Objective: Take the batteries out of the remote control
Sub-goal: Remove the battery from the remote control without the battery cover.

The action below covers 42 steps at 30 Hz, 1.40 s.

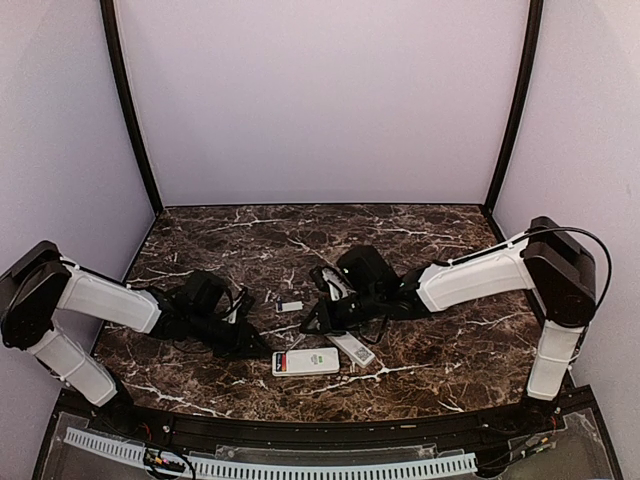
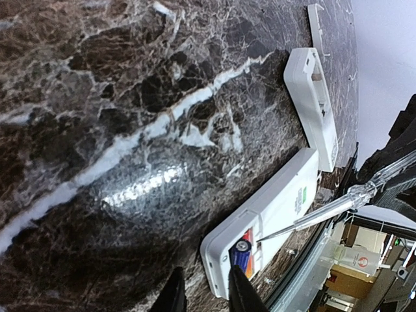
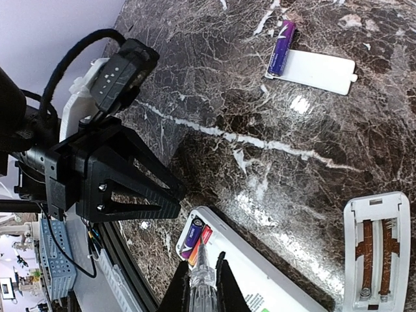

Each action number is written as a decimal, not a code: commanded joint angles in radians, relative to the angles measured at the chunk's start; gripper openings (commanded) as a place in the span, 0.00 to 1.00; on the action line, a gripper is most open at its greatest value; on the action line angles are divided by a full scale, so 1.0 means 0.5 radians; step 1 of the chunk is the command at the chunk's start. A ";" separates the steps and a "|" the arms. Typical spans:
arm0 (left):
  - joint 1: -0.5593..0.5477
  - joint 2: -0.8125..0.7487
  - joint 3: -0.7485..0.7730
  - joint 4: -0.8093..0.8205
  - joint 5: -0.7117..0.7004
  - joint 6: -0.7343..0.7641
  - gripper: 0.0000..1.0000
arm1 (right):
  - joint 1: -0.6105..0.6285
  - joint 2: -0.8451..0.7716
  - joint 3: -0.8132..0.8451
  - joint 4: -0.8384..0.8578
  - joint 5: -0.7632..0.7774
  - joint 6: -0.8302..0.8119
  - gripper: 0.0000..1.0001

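Note:
A white remote [image 2: 279, 208] lies face down at the table's front, its end compartment open. A dark blue battery [image 3: 193, 235] and an orange-red battery [image 3: 203, 242] sit in it. They also show in the left wrist view [image 2: 242, 255]. My right gripper [image 3: 201, 270] is shut on a clear-handled screwdriver [image 3: 203, 289], whose tip rests at the orange-red battery. My left gripper [image 2: 205, 286] is slightly open and empty. Its right finger [image 2: 239, 292] is at the remote's battery end. A loose purple battery [image 3: 281, 49] lies beside a white cover plate [image 3: 320, 69].
A second white remote [image 3: 377, 253] lies open beside the first, its compartment showing only springs; it also shows in the top view [image 1: 351, 348]. Another white cover plate [image 2: 316, 26] lies beyond it. The table's front edge [image 1: 300, 415] runs just in front of the first remote [image 1: 305, 362].

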 commanded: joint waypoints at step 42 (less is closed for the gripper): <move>-0.019 0.174 -0.018 0.152 0.097 -0.027 0.01 | -0.004 0.025 -0.003 0.154 -0.323 0.069 0.00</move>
